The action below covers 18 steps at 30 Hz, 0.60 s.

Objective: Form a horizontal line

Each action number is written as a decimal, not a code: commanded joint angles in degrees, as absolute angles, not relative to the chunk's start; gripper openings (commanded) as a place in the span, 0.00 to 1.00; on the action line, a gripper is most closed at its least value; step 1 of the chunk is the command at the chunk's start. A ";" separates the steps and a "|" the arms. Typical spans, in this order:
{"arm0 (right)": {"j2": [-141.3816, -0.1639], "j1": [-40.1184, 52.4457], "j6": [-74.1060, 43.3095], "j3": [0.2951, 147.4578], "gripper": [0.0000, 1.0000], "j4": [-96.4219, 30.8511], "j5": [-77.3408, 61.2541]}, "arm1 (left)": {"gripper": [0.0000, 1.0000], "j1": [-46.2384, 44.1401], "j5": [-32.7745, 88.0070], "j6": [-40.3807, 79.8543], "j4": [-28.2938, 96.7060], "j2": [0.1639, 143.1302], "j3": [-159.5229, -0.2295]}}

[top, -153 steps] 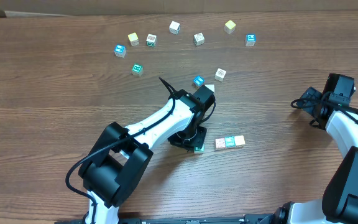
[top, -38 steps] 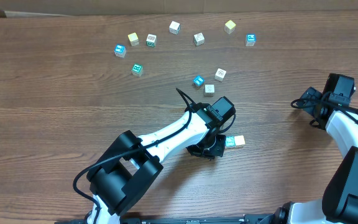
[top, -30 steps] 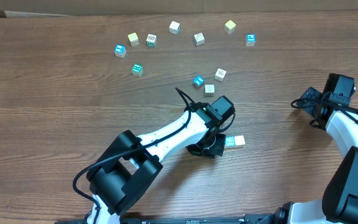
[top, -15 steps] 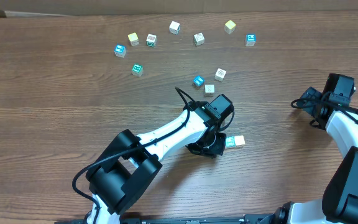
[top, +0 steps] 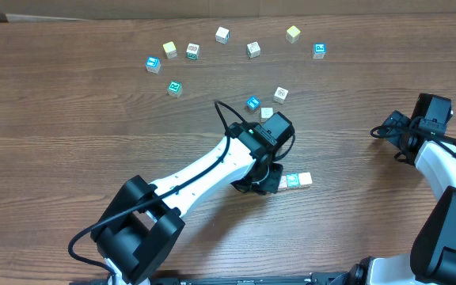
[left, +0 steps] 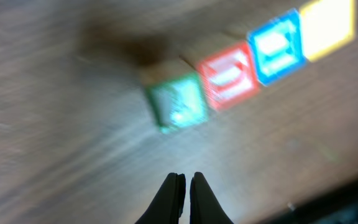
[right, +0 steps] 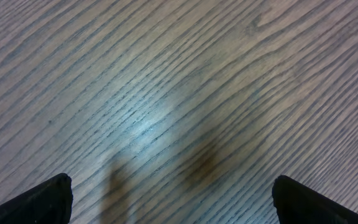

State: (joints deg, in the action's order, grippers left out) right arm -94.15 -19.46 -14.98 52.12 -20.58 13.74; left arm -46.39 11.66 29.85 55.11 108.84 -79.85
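The horizontal line (top: 294,180) lies on the wooden table just right of my left arm's wrist. In the left wrist view it is a blurred diagonal row: a green-topped cube (left: 178,107), a red one (left: 229,78), a teal one (left: 278,46) and a yellow one (left: 327,25). The green cube sits slightly turned and a little off the row's axis, right beside the red one. My left gripper (left: 185,177) is shut and holds nothing, a short way in front of the green cube. My right gripper (right: 171,182) is open over bare wood at the table's right side.
Several loose cubes lie in an arc at the back, from a blue one (top: 153,64) to another blue one (top: 319,50). Three more cubes (top: 267,113) sit just behind my left wrist. My right arm (top: 434,150) stays at the right edge.
My left arm has drawn back up and to the left, away from the row, uncovering more of it. The right arm has not moved.
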 commanded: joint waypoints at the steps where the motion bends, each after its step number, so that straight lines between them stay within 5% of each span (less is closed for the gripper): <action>1: -94.21 -19.57 -15.14 52.47 1.00 -20.18 13.89 | 0.04 -46.04 3.31 30.70 55.22 108.60 -79.92; 18: -94.21 -19.57 -15.14 52.47 1.00 -20.18 13.89 | 0.04 -46.04 5.98 34.35 54.06 109.67 -77.87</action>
State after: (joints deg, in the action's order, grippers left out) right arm -94.15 -19.46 -14.98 52.12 -20.58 13.74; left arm -46.24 5.34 32.97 54.46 108.88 -78.43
